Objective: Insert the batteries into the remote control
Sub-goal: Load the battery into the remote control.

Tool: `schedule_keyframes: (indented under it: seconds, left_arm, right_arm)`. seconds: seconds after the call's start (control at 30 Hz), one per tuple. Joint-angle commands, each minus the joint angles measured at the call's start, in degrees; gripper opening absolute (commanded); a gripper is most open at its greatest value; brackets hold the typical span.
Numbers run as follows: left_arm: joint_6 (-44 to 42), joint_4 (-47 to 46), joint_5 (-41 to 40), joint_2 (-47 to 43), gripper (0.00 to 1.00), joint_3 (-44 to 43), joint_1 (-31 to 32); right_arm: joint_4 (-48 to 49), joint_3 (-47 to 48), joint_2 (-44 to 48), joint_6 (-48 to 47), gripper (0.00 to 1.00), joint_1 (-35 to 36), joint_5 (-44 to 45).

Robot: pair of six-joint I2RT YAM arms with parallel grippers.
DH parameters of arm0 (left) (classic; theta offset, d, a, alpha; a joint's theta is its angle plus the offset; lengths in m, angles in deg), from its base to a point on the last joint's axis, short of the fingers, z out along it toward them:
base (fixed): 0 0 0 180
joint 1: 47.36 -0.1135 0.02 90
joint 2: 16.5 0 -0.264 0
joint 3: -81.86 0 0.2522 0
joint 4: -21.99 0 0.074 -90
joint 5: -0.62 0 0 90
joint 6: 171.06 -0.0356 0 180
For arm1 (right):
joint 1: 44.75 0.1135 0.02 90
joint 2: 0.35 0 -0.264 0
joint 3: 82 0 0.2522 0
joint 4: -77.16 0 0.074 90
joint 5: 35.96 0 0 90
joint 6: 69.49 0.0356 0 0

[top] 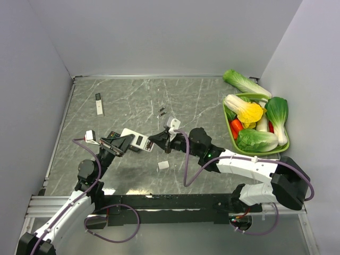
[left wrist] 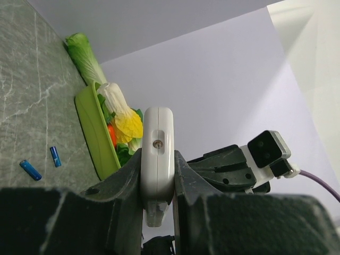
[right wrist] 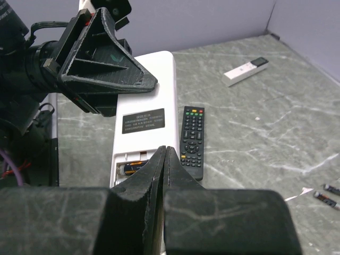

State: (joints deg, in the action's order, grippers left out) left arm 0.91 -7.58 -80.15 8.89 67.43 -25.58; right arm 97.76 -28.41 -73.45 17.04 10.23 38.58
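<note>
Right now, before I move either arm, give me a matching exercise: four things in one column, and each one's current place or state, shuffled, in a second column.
Things:
1. white remote
2. black remote
3. right claw
4. green tray

Places and states:
A. filled with vegetables
B. shut, tips over the open battery bay
C. gripped in the left claw
D. lying buttons-up on the table

Pairs: 1-C, 2-D, 3-B, 4-A.

High rear view over the table (top: pixel 159 101), wrist views close — both sharing the white remote (right wrist: pixel 142 101)
</note>
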Motion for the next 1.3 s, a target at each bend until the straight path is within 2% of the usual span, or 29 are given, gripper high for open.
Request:
schedule_keyframes:
  seconds: [0.0,0.17,0.33,0.6,0.67,0.83,1.03,1.17,1.27]
  left_arm:
    - [7.15,-17.67,0.26,-3.41,0.01,2.25,0.28]
    - [7.32,-17.58,-0.18,-3.50,0.01,2.34,0.28]
    - [7.50,-16.70,-0.53,-3.59,0.01,2.51,0.28]
    - [7.32,-12.22,-2.12,-6.14,0.01,2.51,0.28]
    - [6.80,-10.73,-2.03,-6.23,0.01,2.08,0.28]
    - [3.38,-2.65,-1.76,-6.05,0.01,1.02,0.28]
    - [0.56,-0.44,-0.80,-3.69,0.01,1.02,0.37]
    - [-2.43,-0.17,1.13,-1.31,0.01,-0.29,0.28]
    - [-4.01,0.00,1.75,-0.69,0.01,-0.30,0.28]
  right_arm:
    - [-7.21,-4.59,-1.87,-3.48,0.00,0.21,0.70]
    - [-8.79,-4.42,-2.66,-10.05,0.00,3.29,2.27]
    - [-9.67,-5.20,-3.19,-12.00,0.03,3.82,3.51]
    - [-14.07,-5.56,-3.01,-18.15,0.07,6.27,11.67]
    - [-14.33,-5.47,-2.49,-18.33,0.08,6.72,11.95]
    - [-17.84,-2.49,1.19,-17.20,0.21,7.69,11.78]
    - [-22.05,2.35,6.12,-12.55,0.25,7.77,12.03]
    - [-26.71,6.48,8.93,-6.57,0.43,6.38,14.50]
    - [-30.57,8.68,11.48,0.72,0.59,2.26,10.74]
